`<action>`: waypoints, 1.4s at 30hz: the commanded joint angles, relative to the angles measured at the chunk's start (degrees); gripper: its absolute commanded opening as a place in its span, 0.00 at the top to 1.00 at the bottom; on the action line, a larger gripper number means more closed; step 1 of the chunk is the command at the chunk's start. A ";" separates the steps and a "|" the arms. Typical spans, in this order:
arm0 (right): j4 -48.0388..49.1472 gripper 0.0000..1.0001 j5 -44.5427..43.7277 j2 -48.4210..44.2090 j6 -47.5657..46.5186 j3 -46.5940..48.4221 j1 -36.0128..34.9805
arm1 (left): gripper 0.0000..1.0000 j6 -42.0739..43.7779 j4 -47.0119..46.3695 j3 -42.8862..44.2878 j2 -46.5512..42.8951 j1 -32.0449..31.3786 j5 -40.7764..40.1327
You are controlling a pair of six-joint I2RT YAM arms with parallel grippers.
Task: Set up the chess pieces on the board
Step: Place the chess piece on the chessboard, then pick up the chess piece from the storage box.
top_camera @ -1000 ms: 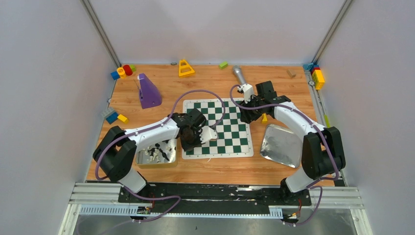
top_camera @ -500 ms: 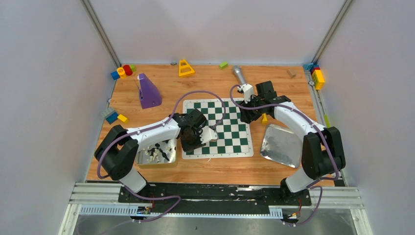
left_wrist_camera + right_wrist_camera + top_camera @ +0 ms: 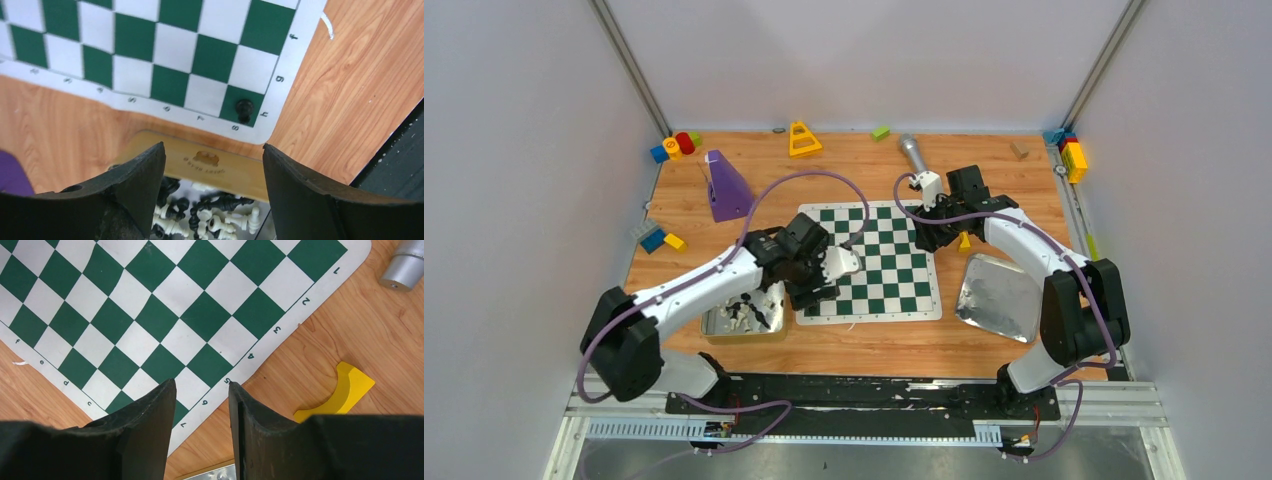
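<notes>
Table (image 3: 874, 345); chess pieces (image 3: 210, 220) partly hidden behind left gripper (image 3: 213, 150).

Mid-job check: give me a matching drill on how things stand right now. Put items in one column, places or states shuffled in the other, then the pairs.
Items
A. black chess piece
B. yellow arch block
C. left gripper
D. heap of unplaced chess pieces

Places or states
1. jaws open, holding nothing
2. in the metal tray left of the board
3. on bare wood off the board's right edge
4. on a green corner square of the board

Pairs: A-4, B-3, C-1, D-2
</notes>
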State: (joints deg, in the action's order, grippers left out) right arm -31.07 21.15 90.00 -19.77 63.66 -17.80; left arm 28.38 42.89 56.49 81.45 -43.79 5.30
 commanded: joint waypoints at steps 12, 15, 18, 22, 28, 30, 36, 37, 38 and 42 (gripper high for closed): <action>-0.13 0.56 1.87 0.05 -0.75 0.41 0.35 | 0.31 -1.14 5.80 -3.00 -12.33 24.35 2.02; -0.37 0.56 2.09 -0.16 -0.66 0.41 0.34 | 0.35 -1.89 5.57 -3.33 -11.49 27.57 1.19; -0.52 0.56 2.64 -0.63 -0.58 0.57 0.34 | 0.38 -2.29 6.04 -3.37 -11.47 31.77 1.37; -0.79 0.56 3.43 -1.24 -0.23 0.74 0.32 | 0.40 -0.72 8.83 -4.35 -12.26 33.71 3.03; -1.12 0.56 3.56 -1.26 -0.27 0.94 0.23 | 0.51 0.81 9.00 -7.86 -11.85 33.77 3.46; -1.35 0.56 3.57 -0.99 -0.35 1.02 0.23 | 0.54 0.54 8.01 -8.15 -10.67 33.77 3.94; -1.56 0.57 3.90 -0.86 -0.38 1.03 0.26 | 0.61 1.00 3.85 -9.28 -6.81 33.77 4.85; -1.54 0.57 3.90 -0.74 -0.44 1.03 0.27 | 0.61 1.08 3.46 -9.33 -6.51 33.77 5.00; -1.57 0.57 3.90 -0.65 -0.38 1.03 0.24 | 0.61 1.20 2.91 -9.39 -5.83 33.77 5.25; -1.81 0.57 3.90 -0.22 -0.44 1.12 0.23 | 0.61 1.27 1.16 -9.29 -3.92 33.77 4.74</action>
State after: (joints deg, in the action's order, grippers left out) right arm -33.01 23.73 90.00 -19.81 63.68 -17.80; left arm 28.84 47.55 47.07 76.36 -10.13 9.13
